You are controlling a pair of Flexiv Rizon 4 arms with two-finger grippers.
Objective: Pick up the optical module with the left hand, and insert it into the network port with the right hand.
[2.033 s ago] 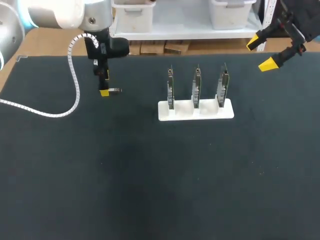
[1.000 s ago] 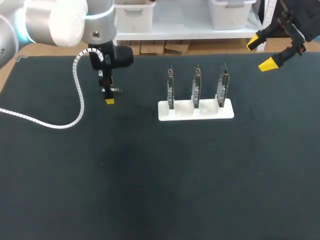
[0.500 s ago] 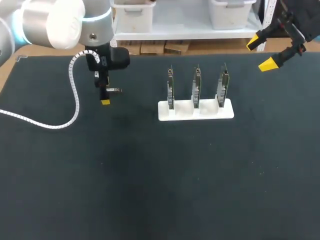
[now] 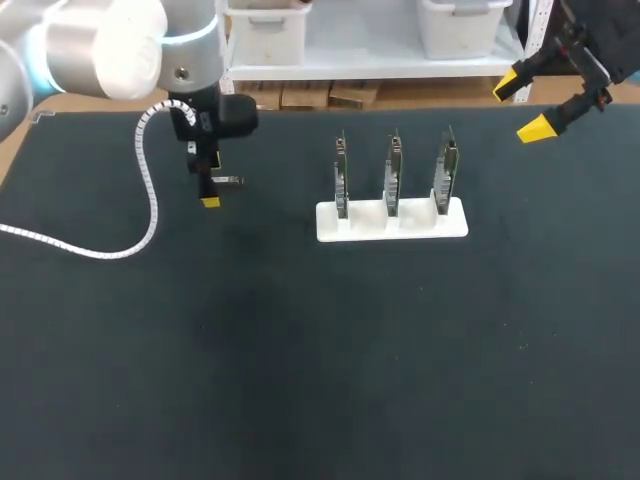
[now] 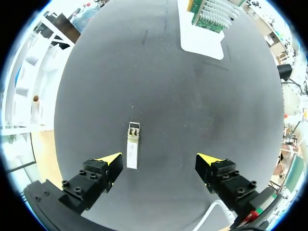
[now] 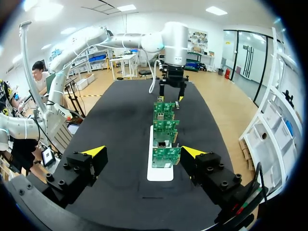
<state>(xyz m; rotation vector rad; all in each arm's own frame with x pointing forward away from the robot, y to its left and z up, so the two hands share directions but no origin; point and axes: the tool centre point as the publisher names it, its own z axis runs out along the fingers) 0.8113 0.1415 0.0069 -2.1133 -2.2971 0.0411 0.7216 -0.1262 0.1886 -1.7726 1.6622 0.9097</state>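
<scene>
Barely begun: in the head view's upper left, my left gripper (image 5: 160,161) hangs wide open over the optical module (image 5: 132,149), which lies on the mat (image 4: 300,350) beside one fingertip, apparently untouched. My right gripper (image 4: 520,106) sits wide open at upper right. Pickup and insertion are both undone.

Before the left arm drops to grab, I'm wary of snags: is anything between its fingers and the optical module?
Nothing visible does. The optical module lies bare on the table, close to one finger of the open left gripper, not centred.

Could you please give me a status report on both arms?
Left gripper open over optical module. Module flat on mat, beside one finger, ungripped. Right gripper open, back from board rack. Nothing in the way.
</scene>
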